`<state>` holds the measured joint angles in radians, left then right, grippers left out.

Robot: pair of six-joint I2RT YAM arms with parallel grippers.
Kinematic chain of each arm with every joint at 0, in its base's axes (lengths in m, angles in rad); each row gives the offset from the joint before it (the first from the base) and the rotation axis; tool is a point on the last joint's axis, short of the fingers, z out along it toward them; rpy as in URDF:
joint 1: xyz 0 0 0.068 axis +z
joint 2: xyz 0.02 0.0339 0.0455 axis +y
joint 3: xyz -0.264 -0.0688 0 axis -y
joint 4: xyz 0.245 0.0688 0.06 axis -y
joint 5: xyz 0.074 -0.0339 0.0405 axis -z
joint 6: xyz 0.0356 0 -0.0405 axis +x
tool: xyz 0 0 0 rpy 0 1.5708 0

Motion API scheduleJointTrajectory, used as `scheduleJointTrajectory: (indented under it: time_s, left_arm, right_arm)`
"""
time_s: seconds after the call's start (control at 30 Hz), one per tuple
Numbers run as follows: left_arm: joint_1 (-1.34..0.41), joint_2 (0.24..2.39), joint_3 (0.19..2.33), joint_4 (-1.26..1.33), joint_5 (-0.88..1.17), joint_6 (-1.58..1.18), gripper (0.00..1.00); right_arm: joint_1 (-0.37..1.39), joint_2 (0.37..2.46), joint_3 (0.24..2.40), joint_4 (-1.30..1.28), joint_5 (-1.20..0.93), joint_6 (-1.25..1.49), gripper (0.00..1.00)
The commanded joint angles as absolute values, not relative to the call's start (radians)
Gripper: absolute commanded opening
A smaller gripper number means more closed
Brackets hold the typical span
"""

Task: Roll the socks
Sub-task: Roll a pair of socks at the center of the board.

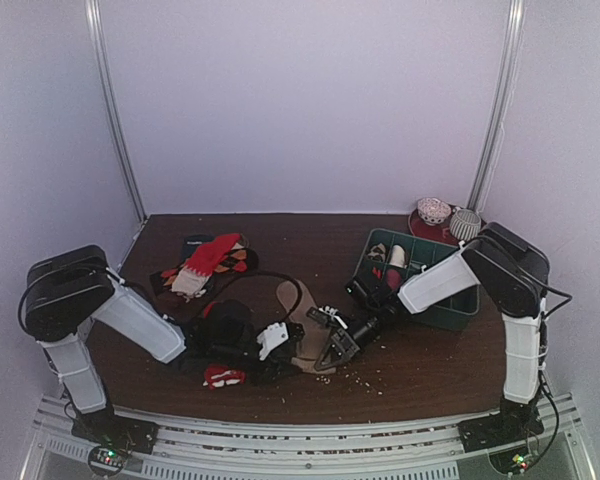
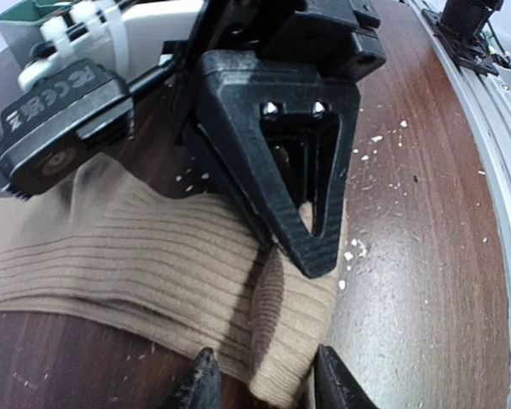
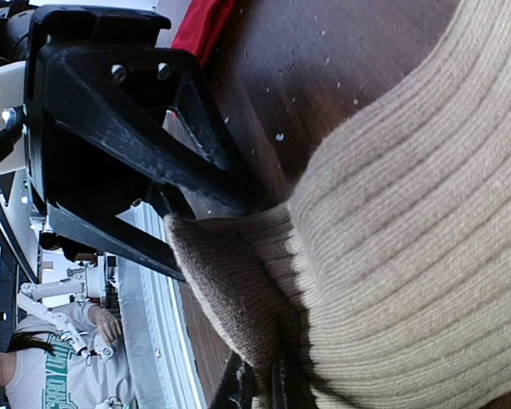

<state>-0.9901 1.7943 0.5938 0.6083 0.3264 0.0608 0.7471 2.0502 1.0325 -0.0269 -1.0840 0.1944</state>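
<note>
While your two arms are crowding together over the middle of the bench (image 1: 430, 370), they are hiding much of the tan sock (image 1: 294, 305) from the top camera. Only its far stretch is showing clearly there, and the spot where the jaws are meeting it is hard to make out from above. Up close, the left jaws are standing partly open, their fingertips (image 2: 206, 379) straddling the sock's near end without clearly pressing it. That wrist view is cutting off everything but the tips. The right jaws are closed tight, pinching a fold of the tan sock at its darker brown part (image 2: 268, 298), and their own fingers (image 3: 238, 394) are barely poking in at the bottom edge of the right wrist view. The sock is lying flat, its long axis running from the far side toward the near edge and slanting a little to the right as it comes nearer, with its near end lying between the two sets of jaws. A red bundle (image 1: 223, 376) with white marks is sitting just left of them by the near edge, partly tucked under the left arm.
</note>
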Motion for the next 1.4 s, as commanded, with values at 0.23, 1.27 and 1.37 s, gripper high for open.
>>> scheduleJointTrajectory:
  time_s: [0.23,1.27,1.37]
  left_arm:
    - [-1.009,1.81,0.634,0.731,0.39,0.1,0.38]
    - [-1.018,1.954,0.673,0.688,0.496,-0.074,0.0]
    - [-1.002,1.976,0.671,0.652,0.527,-0.183,0.0]
  right_arm:
    - [0.741,2.146,1.002,-0.249,-0.978,0.147,0.0]
    - [0.741,2.133,1.005,-0.243,-0.933,0.157,0.09]
    - [0.741,2.063,0.989,-0.199,-0.894,0.157,0.16]
